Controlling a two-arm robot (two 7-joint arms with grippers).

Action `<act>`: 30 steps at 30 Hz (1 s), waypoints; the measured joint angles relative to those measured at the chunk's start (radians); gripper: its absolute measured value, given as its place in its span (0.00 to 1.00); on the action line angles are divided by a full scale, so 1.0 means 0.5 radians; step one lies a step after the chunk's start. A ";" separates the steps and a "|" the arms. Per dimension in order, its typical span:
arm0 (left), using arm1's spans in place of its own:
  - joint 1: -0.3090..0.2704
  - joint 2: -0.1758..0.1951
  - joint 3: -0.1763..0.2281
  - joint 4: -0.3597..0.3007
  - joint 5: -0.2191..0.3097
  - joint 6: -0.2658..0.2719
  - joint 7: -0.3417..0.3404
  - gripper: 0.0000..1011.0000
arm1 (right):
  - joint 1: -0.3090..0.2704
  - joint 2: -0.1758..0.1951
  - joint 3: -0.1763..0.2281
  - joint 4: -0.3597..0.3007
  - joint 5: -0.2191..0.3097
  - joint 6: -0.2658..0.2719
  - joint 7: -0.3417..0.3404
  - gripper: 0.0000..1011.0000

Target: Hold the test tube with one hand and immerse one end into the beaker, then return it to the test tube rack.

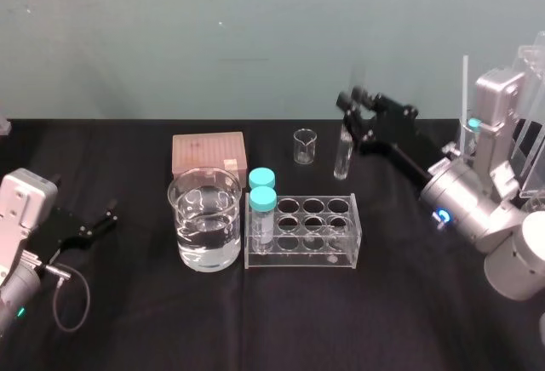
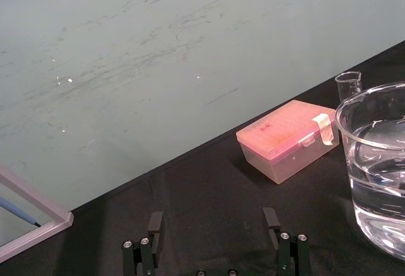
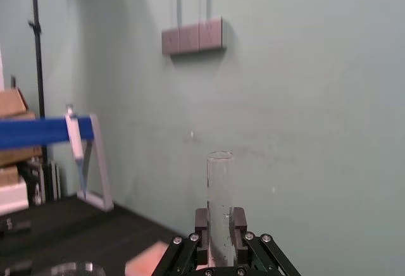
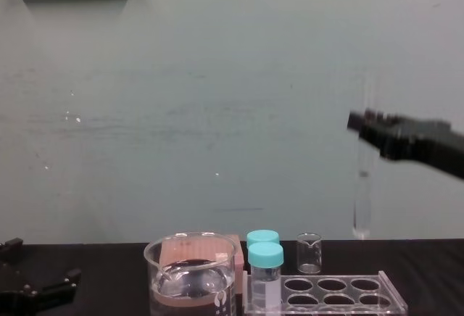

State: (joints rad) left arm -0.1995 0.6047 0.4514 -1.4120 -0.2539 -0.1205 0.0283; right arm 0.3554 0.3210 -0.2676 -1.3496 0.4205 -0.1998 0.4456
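Soft, even light (shadows faint on the black table (image 1: 409,320)); glints on the rim of the beaker (image 1: 204,218).

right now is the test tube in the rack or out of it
Out. The right gripper holds the test tube upright in the air beyond the test tube rack, clear of its holes.

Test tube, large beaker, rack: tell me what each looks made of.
The test tube, held in the right gripper: clear, smooth, thin-walled, probably glass; the wall shows through it. The beaker: clear glass by the look, glossy, with highlights on its rim and water visible inside. The test tube rack: clear flat sheets with sharp bright edges, likely acrylic, though glass cannot be ruled out.
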 joint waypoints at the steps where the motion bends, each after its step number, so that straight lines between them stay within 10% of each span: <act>1: 0.000 0.000 0.000 0.000 0.000 0.000 0.000 0.99 | 0.005 0.000 0.014 -0.023 0.012 -0.010 0.008 0.22; 30: 0.000 0.000 0.000 0.000 0.000 0.000 0.000 0.99 | -0.023 0.054 0.143 -0.224 0.009 0.047 -0.066 0.22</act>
State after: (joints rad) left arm -0.1996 0.6047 0.4514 -1.4120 -0.2539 -0.1205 0.0283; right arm 0.3439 0.3482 -0.1962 -1.4618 0.4250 -0.1765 0.4124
